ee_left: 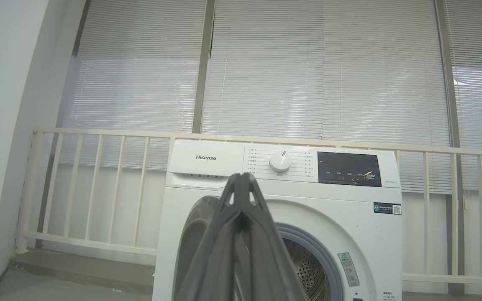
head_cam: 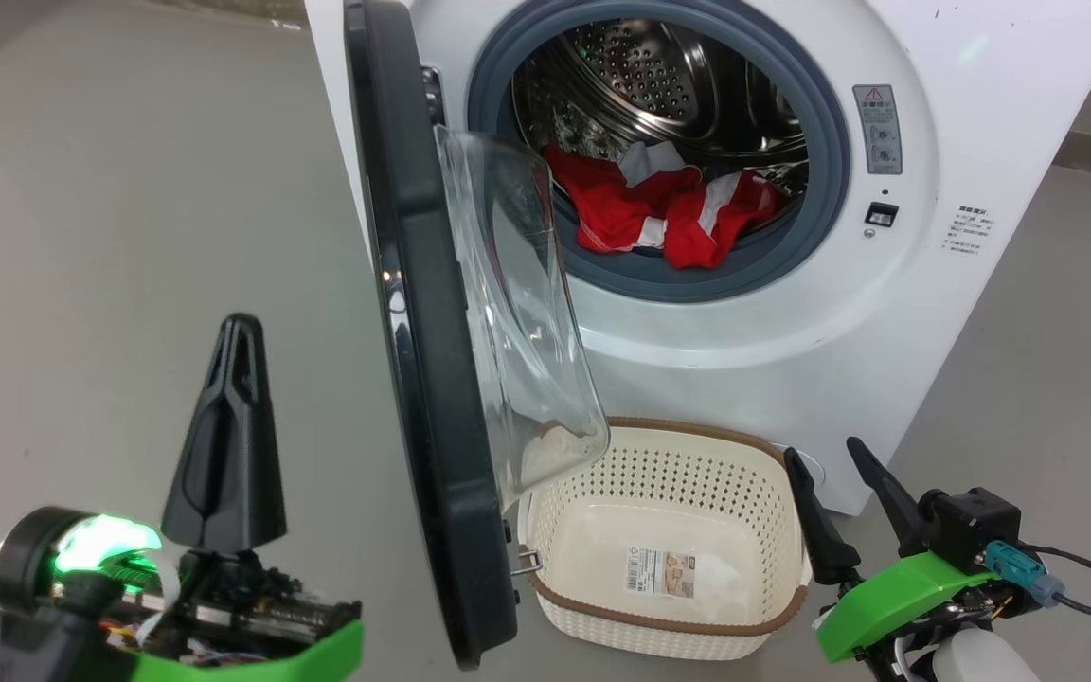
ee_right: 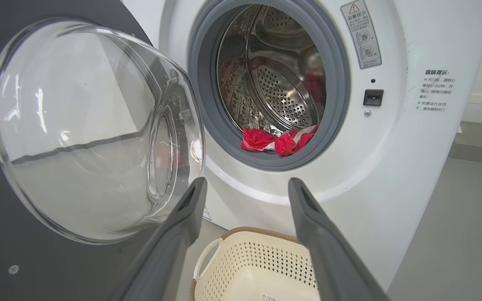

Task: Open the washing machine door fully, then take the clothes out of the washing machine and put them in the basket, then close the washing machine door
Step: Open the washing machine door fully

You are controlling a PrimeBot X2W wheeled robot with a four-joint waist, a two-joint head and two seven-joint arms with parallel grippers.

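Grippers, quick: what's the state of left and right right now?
Left gripper: shut, holding nothing.
Right gripper: open, empty, next to the basket.

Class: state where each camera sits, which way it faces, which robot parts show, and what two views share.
Head view: on the head, facing down at washing machine, door, basket; left end effector, right end effector.
Left wrist view: on the left wrist, facing the machine's control panel and blinds; shut fingers.
Right wrist view: on the right wrist, facing the drum; open fingers.
Shared: head and right wrist see clothes, basket.
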